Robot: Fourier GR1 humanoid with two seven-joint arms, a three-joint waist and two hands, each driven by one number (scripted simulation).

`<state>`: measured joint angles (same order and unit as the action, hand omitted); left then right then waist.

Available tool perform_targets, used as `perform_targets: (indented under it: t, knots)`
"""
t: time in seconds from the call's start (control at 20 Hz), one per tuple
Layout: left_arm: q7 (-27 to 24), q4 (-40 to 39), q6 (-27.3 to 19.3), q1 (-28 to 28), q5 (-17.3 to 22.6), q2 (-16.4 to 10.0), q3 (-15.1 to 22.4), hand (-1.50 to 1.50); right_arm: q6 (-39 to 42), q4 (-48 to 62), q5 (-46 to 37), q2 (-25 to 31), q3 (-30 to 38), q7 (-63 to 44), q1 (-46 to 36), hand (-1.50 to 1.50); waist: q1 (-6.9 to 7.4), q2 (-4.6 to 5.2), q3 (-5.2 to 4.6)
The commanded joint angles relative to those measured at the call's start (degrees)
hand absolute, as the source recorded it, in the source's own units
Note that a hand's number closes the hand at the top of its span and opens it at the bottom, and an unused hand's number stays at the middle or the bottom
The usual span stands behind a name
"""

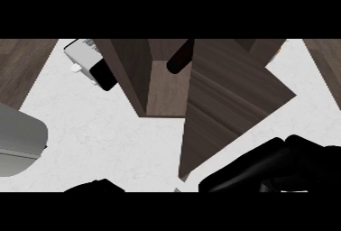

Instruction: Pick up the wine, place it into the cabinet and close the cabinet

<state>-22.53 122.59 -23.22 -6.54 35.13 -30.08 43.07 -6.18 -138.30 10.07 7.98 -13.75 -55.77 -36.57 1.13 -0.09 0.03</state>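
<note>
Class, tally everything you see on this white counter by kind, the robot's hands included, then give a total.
Dark wooden cabinet, door open: 1
Dark wine bottle inside the cabinet: 1
Black hands: 2, left hand and right hand
White-and-black appliance: 1
Grey rounded object at the left edge: 1
Total: 6

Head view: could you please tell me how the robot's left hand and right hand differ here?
The right hand shows large, while the left hand is a sliver at the lower edge. The right hand sits close beside the open cabinet door; the left hand lies apart from it. Both are black.
</note>
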Motion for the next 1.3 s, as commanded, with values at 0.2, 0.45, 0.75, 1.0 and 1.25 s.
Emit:
perform_targets:
  t: [0.2,0.45,0.75,1.0,1.25]
  knots:
    - [-6.48,0.39,13.15,-9.71,11.0,-9.82,-15.2,1.5,-4.53,-0.52,0.05,-7.74,-11.85,-6.31,-4.63,1.5,-0.03,-0.38,-0.32]
    - [-5.94,1.66,20.46,-13.54,19.53,-16.2,-28.0,1.5,-6.29,7.22,-2.89,-7.9,-19.12,-3.02,-9.44,1.5,0.21,-0.27,-0.2]
    - [-8.7,-3.96,34.07,-20.24,24.66,-20.46,-35.82,1.5,-14.66,23.36,-5.97,-7.96,-20.8,3.32,-22.84,1.5,1.53,-0.3,-0.26]
    - [-6.54,-4.26,38.28,-19.76,26.41,-22.69,-38.98,1.5,-18.02,40.74,-4.05,-7.97,-19.84,13.08,-30.02,1.5,2.06,0.15,-0.19]
    - [-6.4,-4.56,43.05,-23.18,29.54,-23.57,-44.81,1.5,-18.16,53.33,-0.95,-7.97,-15.1,19.78,-34.37,1.5,2.46,0.22,-0.14]
